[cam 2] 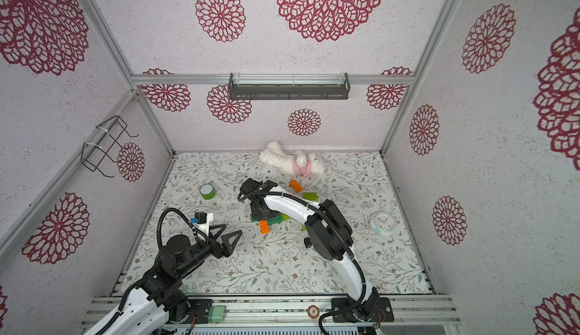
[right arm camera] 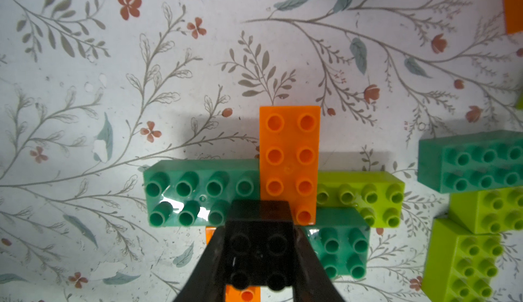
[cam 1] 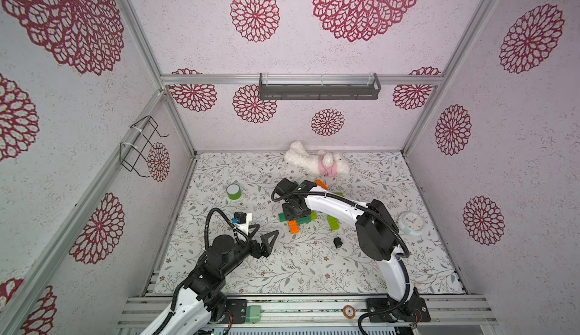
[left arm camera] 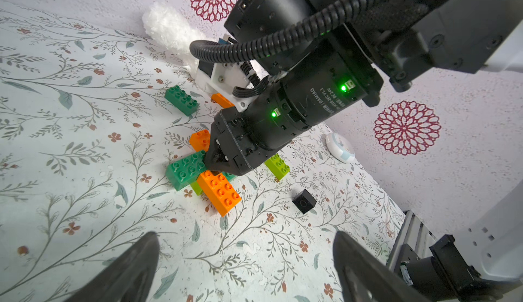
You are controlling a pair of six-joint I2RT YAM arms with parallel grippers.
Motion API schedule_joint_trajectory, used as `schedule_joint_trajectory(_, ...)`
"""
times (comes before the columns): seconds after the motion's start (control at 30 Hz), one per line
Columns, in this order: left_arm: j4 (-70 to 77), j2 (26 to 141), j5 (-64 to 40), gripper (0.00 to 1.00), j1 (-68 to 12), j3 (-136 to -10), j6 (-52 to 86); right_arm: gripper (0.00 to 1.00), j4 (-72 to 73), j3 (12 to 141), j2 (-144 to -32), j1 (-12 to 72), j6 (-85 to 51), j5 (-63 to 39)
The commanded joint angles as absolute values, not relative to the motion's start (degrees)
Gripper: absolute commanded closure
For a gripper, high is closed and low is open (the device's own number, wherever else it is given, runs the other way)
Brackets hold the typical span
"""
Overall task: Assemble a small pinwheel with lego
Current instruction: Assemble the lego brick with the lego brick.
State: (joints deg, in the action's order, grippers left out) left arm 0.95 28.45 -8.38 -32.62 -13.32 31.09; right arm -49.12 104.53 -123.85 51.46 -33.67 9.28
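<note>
Black plastic fills the gap of the right tool (right arm camera: 259, 229). Its two fingers are clenched on the side walls of a small black brick (right arm camera: 259, 246), studs facing the wrist camera. Directly under this tool, the pinwheel's cross lies on the worktop (right arm camera: 85, 60). An orange brick (right arm camera: 290, 156) reaches out past the tool's tips, and a dark green brick (right arm camera: 192, 193) and a lime brick (right arm camera: 365, 196) run out to either side. More green and orange show lower in the stack.

The black piece hangs over the spot where these arms meet. I judge it is held there to serve as the hub that locks the blades together. Gripping it by the walls leaves its underside free to go down onto the studs. Whether it is already pressed home cannot be told.

The left tool (left arm camera: 245, 235) is released, jaws spread wide, high over bare worktop and well apart from the cross. It is probably kept there so as not to crowd the build. A second black brick (left arm camera: 304, 201) lies loose near the right tool without touching it. A spare lime brick (left arm camera: 277, 166) sits just beside that tool.
</note>
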Motion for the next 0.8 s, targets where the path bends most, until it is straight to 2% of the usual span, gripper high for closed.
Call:
schedule_joint_trajectory(0.0, 0.53, 27.57, -7.71, 0.03, -33.35, -13.54, 30.87, 0.81, -55.19, 103.63, -127.68, 51.86, -35.29, 9.33)
schedule_joint_trajectory(0.43, -0.88, 25.64, -6.41, 0.03, -34.10, -13.45, 30.77, 0.74, -55.42, 106.52, -126.86, 51.50, -33.22, 10.37)
schedule_joint_trajectory(0.6, -1.01, 25.89, -6.43, 0.03, -34.39, -13.60, 30.61, 0.61, -56.47, 109.50, -126.35, 51.52, -31.77, 10.89)
schedule_joint_trajectory(0.77, -1.15, 26.21, -6.58, 0.03, -34.45, -13.71, 30.49, 0.56, -57.19, 111.68, -126.73, 51.36, -30.79, 10.92)
